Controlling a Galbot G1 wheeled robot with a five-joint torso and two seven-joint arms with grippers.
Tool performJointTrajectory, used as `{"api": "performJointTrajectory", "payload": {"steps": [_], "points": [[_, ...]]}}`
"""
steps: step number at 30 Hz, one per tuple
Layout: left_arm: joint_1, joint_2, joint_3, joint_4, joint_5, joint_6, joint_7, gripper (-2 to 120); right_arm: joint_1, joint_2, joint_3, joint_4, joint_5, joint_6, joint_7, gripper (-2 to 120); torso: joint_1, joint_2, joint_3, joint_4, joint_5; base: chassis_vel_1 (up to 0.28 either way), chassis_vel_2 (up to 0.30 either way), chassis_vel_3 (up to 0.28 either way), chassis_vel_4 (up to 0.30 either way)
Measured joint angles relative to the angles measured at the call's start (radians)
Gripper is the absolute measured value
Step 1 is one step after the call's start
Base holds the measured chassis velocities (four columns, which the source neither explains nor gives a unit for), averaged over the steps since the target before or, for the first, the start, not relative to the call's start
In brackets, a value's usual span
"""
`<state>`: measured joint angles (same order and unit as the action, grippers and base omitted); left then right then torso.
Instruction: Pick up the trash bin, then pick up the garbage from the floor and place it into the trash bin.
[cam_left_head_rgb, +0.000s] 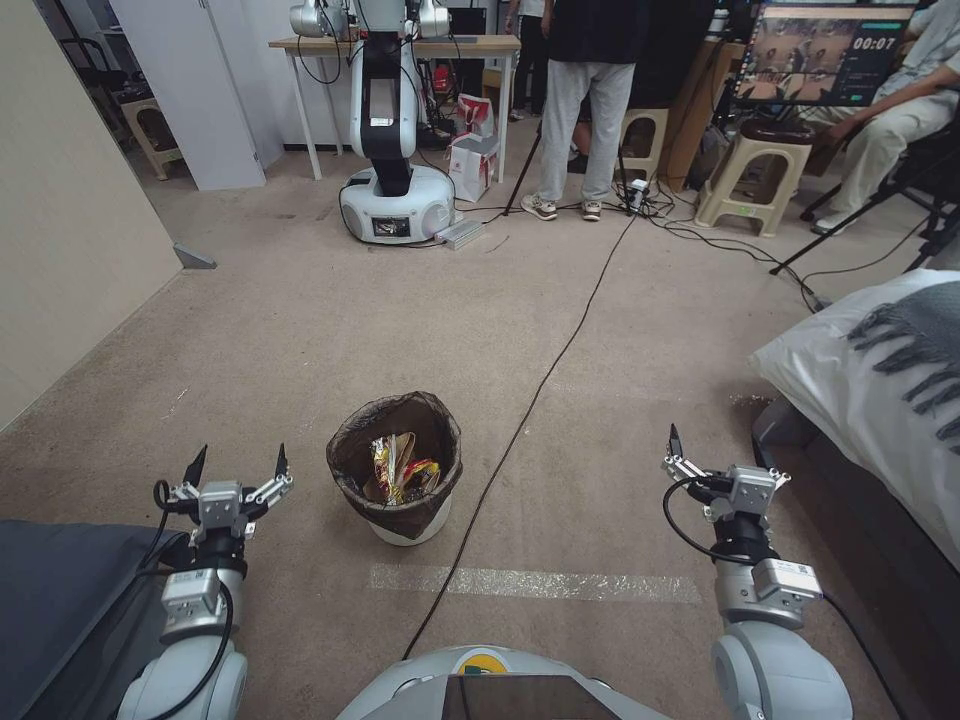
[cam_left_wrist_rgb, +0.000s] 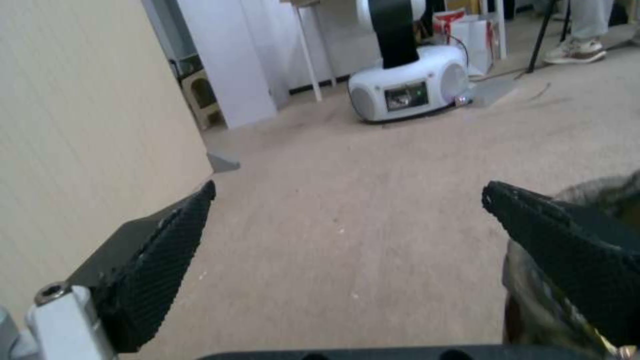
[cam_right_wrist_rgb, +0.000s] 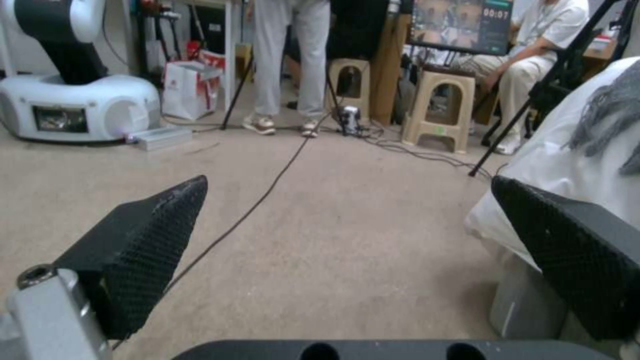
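**Bin on the carpet between two open grippers**

The trash bin (cam_left_head_rgb: 395, 470) stands upright on the floor (cam_left_head_rgb: 300, 350), its dark bag folded over the rim; inside lie yellow and red wrappers, the garbage (cam_left_head_rgb: 400, 468). Just beside it, on the robot's left, the left gripper (cam_left_head_rgb: 238, 464) hovers with fingers spread wide and empty; from its wrist camera the bin's bagged rim (cam_left_wrist_rgb: 600, 195) shows behind one fingertip. The right gripper (cam_right_wrist_rgb: 347, 200) is held well apart on the other side, near the white bedding (cam_left_head_rgb: 860, 390), jaws wide and empty. A black cable (cam_left_head_rgb: 540, 380) runs across the carpet between bin and right gripper
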<state>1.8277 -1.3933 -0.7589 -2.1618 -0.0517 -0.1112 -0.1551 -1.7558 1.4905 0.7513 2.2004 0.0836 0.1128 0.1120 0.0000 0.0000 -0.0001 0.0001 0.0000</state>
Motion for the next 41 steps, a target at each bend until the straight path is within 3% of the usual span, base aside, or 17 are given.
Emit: {"api": "performJointTrajectory", "payload": {"steps": [8, 41], "points": [[0.057, 0.005, 0.001, 0.017, -0.006, -0.055, -0.024, 100, -0.015, 0.013, -0.018, -0.005, -0.021, 0.020, -0.010, 100, 0.000, 0.000, 0.000, 0.0000, 0.0000, 0.000, 0.000, 0.000, 0.000], [0.035, 0.000, 0.007, 0.018, -0.011, -0.049, -0.023, 100, -0.013, 0.008, -0.020, -0.018, -0.025, 0.039, -0.023, 100, 0.000, 0.000, 0.000, -0.0001, 0.0000, 0.000, 0.000, 0.000, 0.000]]}}
